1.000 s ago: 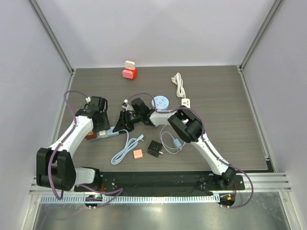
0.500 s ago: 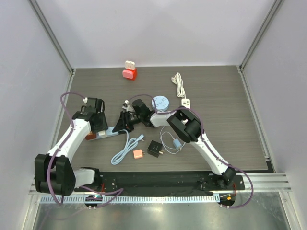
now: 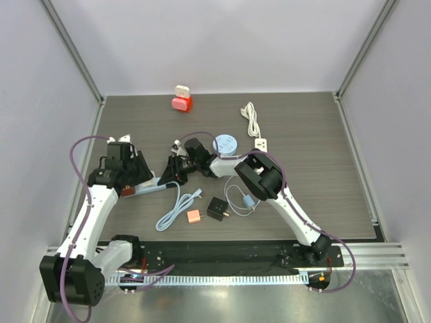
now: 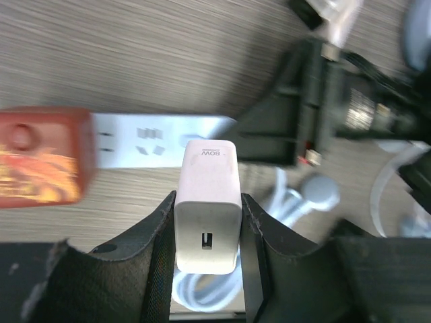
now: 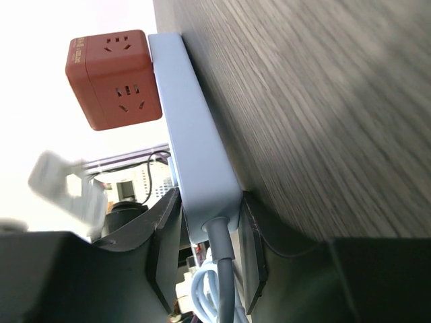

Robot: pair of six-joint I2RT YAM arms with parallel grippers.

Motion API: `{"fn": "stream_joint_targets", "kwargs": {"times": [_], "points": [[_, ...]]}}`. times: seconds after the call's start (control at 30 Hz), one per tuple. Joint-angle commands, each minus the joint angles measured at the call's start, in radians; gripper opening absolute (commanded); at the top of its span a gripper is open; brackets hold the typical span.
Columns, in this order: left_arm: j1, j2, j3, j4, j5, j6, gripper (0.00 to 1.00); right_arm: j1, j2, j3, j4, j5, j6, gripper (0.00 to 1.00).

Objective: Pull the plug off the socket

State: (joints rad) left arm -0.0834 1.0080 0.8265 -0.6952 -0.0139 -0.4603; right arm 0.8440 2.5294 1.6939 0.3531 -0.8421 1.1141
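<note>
Left tool (image 4: 207, 225): closed on the white plug (image 4: 207, 195), pinching its sides.
Plug: held apart from the power strip (image 5: 195, 134); prongs hidden, and blurred in the right wrist view.
Right tool (image 5: 210, 232): clamped on the strip's cable end.
Red cube adapter (image 5: 114, 77): at the strip's far end.
Top view: both grips can be made out.

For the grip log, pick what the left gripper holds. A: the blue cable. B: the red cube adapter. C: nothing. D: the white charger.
D: in the left wrist view the left gripper is clamped on the white charger, while the red cube adapter sits on the power strip.
</note>
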Motion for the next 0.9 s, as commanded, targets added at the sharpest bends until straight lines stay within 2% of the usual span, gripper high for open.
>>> {"fn": "stream_joint_targets", "kwargs": {"times": [0.0, 0.03, 0.17, 0.23, 0.3, 0.43, 0.57, 0.7, 0.87], "points": [[0.002, -0.064, 0.031, 0.017, 0.237, -0.058, 0.0, 0.001, 0.031, 0.053, -0.157, 0.095, -0.092, 0.01], [0.001, -0.086, 0.022, 0.02, 0.34, -0.072, 0.0, 0.001, 0.031, 0.067, -0.167, 0.094, -0.092, 0.01], [-0.016, -0.207, -0.059, 0.066, 0.541, -0.136, 0.0, 0.001, 0.038, 0.089, -0.181, 0.09, -0.092, 0.01], [-0.024, -0.25, -0.111, 0.075, 0.627, -0.168, 0.0, 0.001, 0.043, 0.095, -0.183, 0.087, -0.088, 0.01], [-0.051, -0.261, -0.154, 0.08, 0.646, -0.201, 0.0, 0.001, 0.045, 0.095, -0.183, 0.086, -0.088, 0.01], [-0.162, -0.266, -0.194, 0.169, 0.576, -0.311, 0.0, 0.001, 0.039, 0.092, -0.181, 0.087, -0.091, 0.01], [-0.298, -0.231, -0.219, 0.246, 0.441, -0.379, 0.0, 0.001, 0.032, 0.081, -0.18, 0.087, -0.092, 0.01], [-0.368, -0.183, -0.228, 0.307, 0.3, -0.402, 0.0, 0.001, 0.025, 0.059, -0.163, 0.086, -0.086, 0.01], [-0.412, -0.082, -0.224, 0.352, 0.258, -0.416, 0.0, 0.001, 0.014, 0.047, -0.157, 0.083, -0.089, 0.01]]}}
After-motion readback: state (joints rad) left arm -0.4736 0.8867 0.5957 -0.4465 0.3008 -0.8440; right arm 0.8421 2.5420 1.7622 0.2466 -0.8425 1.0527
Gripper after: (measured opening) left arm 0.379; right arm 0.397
